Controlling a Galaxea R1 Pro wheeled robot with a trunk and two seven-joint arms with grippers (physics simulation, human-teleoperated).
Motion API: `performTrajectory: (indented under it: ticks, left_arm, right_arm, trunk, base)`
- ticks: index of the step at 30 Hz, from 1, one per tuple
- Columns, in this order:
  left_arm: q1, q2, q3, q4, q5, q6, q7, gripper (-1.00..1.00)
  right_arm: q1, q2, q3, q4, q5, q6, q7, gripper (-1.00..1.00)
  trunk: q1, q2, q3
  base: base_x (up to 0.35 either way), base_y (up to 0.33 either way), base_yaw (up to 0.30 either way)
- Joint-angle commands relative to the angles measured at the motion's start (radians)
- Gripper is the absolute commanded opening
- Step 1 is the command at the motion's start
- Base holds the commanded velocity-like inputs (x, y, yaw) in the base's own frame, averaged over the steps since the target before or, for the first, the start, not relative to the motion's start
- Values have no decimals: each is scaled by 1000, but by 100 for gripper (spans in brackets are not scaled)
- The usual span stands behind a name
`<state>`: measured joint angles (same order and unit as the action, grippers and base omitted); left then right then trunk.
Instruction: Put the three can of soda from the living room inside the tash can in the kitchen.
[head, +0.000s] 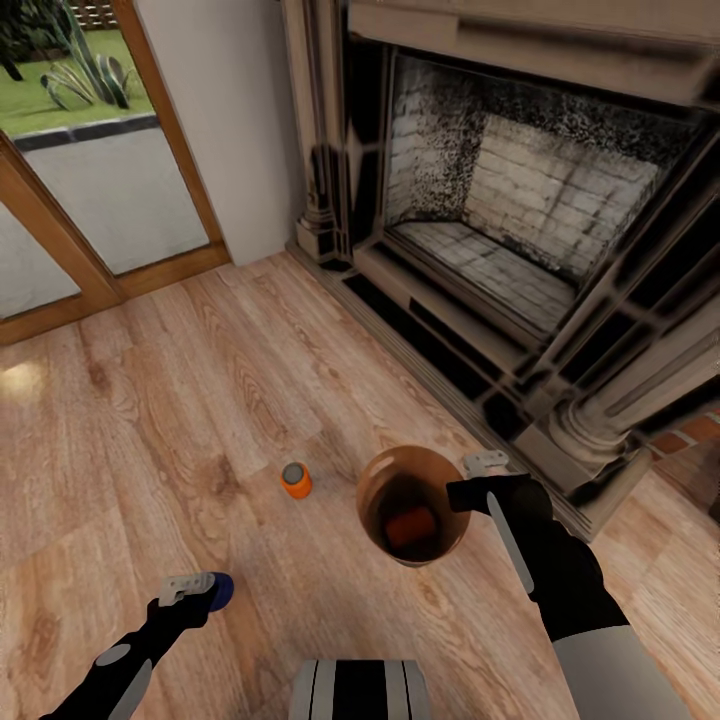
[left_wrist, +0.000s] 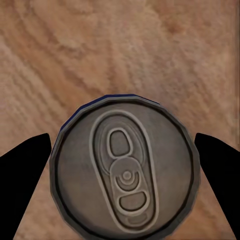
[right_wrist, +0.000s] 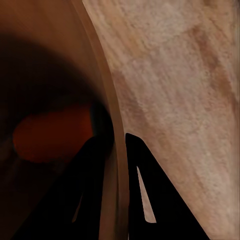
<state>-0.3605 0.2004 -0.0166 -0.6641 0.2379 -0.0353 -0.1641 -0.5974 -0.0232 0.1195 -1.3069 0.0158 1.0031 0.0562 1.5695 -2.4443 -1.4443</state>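
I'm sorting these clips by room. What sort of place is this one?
Most likely a living room: a brick-lined fireplace with a stone surround, a wood plank floor, and wood-framed glass doors opening onto a garden.

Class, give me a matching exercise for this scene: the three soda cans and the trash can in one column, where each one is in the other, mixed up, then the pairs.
Things:
1. dark blue can
2. orange can on the floor
3. orange can in the bin
4. trash can

Places:
A. standing free on the wood floor
B. rim pinched by the right gripper
C. between the fingers of the left gripper
D. lying at the bottom of the bin

Pairs: 1-C, 2-A, 3-D, 4-B
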Motion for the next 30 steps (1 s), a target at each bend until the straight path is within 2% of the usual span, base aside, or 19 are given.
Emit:
performTrajectory:
  ticks: [1,30]
  left_arm:
    - [0,0,0,0,0,0,0,-100]
    - [0,0,0,-14,0,0,-1,-100]
  right_arm:
    - [0,0,0,0,-17,0,4,-100]
    - [0,0,0,0,-18,0,4,-100]
  trunk:
    - [-4,7,3]
    - [-115,210,94]
  base:
    - [0,0,0]
    - [0,0,0]
